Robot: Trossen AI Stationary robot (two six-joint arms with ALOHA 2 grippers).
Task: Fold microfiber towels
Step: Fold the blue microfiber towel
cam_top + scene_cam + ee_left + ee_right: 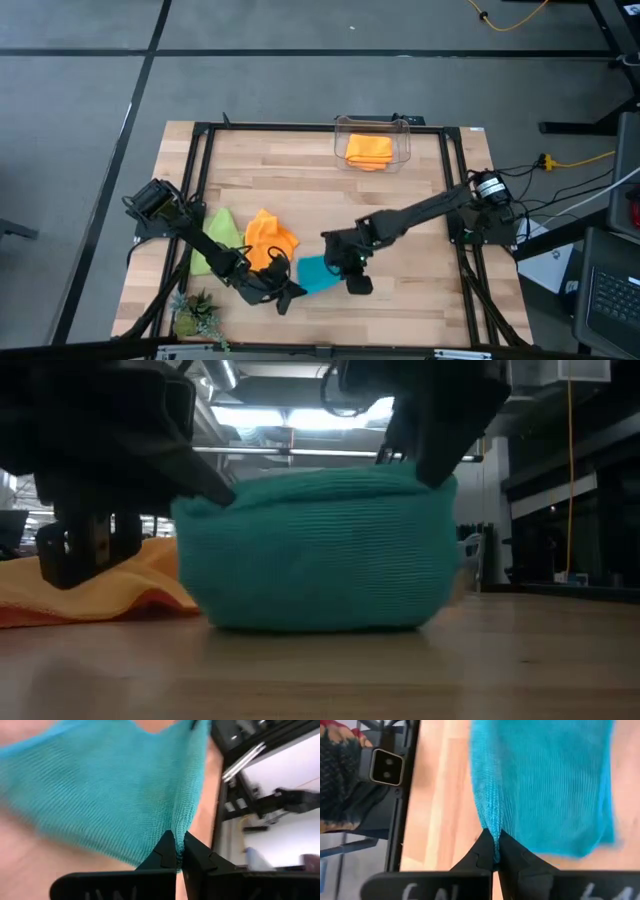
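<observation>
Currently, both claws pinch the turquoise towel (318, 273), which sits near the front edge of the tabletop (400, 210), between the two arms. The left claw (179, 851) has its fingers pressed together on one bunched edge of the fabric; the right claw (496, 849) is likewise closed on the opposite edge.

The high view shows only a small turquoise patch between the dark arms, with the claw tips hard to make out. The wrist views supply the grip detail: in each, a fold of ribbed fabric is caught between the two fingertips. The low view adds that the towel (318, 550) is raised into a rounded hump whose lower edge rests on the wood, with both upper corners held up by the claws.

Surrounding items, from the high view:
- A crumpled orange towel (270, 236) lies just behind the left arm, near the turquoise one.
- A lime green towel (218, 232) lies beside it, toward the left edge, partly covered by the left arm.
- A second orange towel (368, 150) rests folded in a clear container (405, 135) at the far edge.
- A small plant (197, 315) stands at the front left corner.

In the low view, the turquoise hump and dark arm housings block most of the scene behind.
</observation>
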